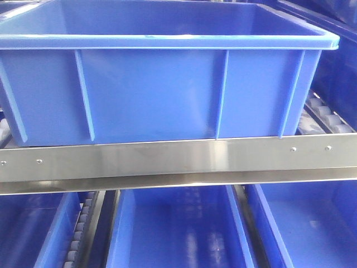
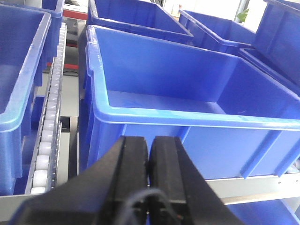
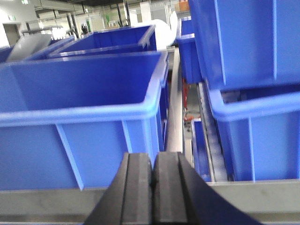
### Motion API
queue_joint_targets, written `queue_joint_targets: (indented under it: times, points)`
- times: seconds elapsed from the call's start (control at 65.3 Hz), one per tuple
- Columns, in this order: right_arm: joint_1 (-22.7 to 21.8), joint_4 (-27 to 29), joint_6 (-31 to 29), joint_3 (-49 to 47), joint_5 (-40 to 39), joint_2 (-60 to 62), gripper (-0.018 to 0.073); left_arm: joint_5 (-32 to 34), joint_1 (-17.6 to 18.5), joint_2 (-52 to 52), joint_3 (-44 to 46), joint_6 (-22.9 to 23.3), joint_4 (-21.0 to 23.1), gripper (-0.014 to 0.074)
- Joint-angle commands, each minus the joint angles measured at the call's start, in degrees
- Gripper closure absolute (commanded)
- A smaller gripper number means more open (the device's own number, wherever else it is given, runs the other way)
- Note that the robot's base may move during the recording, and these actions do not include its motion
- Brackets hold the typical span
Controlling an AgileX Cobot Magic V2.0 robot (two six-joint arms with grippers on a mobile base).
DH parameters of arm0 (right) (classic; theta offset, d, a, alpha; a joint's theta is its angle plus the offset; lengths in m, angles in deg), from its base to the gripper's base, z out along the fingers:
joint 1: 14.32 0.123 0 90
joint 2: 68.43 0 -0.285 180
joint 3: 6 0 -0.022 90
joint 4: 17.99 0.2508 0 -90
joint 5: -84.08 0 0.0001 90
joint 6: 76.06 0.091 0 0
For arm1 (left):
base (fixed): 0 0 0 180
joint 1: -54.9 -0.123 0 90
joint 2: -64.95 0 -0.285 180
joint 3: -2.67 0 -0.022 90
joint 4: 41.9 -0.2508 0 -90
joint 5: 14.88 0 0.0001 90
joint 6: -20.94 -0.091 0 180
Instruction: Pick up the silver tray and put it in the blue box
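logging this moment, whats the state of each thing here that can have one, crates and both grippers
large bright-blue ribbed plastic crate: upright on the rack, open top, what shows of the inside is empty
black left gripper: shut, holding nothing
black right gripper: shut, holding nothing
neighbouring blue plastic crates: upright, open-topped
silver metal tray: not seen in any view

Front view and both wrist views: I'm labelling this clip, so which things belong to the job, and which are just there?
Job:
blue box, empty as far as its inside shows
left pincer, shut, holding nothing
right pincer, shut, holding nothing
silver tray: not in any view

Just there:
neighbouring blue crates
roller track
steel rail
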Motion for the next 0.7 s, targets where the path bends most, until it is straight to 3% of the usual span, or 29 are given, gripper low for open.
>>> queue_joint_targets:
  times: [0.0, 0.291, 0.49, 0.69]
  points:
    - [-0.4, 0.8, -0.6, 0.6, -7.3, 1.2, 0.0503, 4.8, 0.4, 0.6, 1.5, 0.1, -0.1, 0.0603]
    - [-4.0, 1.6, -0.8, 1.2, -7.2, 1.2, 0.0503, 4.8, 0.4, 0.6, 1.5, 0.1, -0.1, 0.0603]
    - [-4.3, 2.5, -10.0, 1.2, -7.2, 1.3, 0.0503, 4.8, 0.4, 0.6, 1.5, 0.1, -0.1, 0.0603]
    - [-4.3, 4.5, -10.2, 1.2, -7.2, 1.3, 0.0503, 4.8, 0.4, 0.6, 1.5, 0.1, -0.1, 0.0602]
